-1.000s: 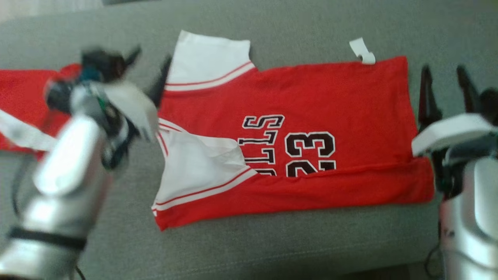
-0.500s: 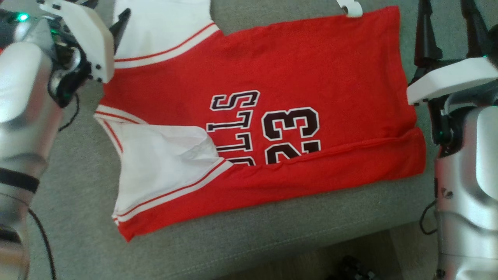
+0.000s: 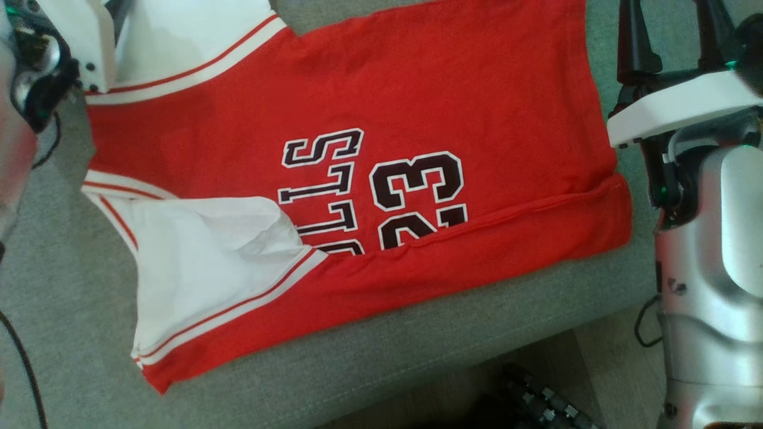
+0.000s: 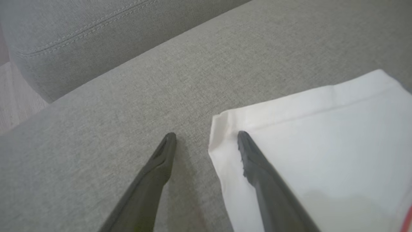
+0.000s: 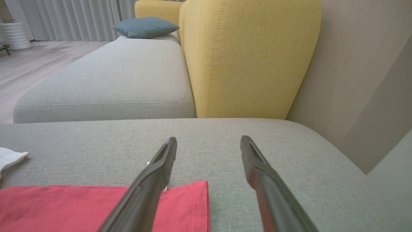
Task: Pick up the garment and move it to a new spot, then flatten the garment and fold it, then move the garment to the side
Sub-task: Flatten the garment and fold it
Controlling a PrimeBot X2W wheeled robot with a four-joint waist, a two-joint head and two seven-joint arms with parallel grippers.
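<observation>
Open left end effector (image 4: 207, 135) straddling white sleeve (image 4: 322, 141) corner

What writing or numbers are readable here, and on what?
"LLS": sideways on the red jersey; the earlier letters are hidden under its folded-over edge.
"23": sideways beside it, the 2 partly under the same fold.
No other text legible.

Red garment (image 3: 369, 77), white striped sleeves, black lettering; grey sofa (image 3: 417, 351); yellow backrest (image 5: 248, 58).

Silver arms (image 3: 715, 286), dark tapered fingers (image 5: 151, 180)
A white plate (image 3: 673, 110) caps the glossy right wrist; a thin black cable (image 3: 636, 325) loops beside the forearm.
</observation>
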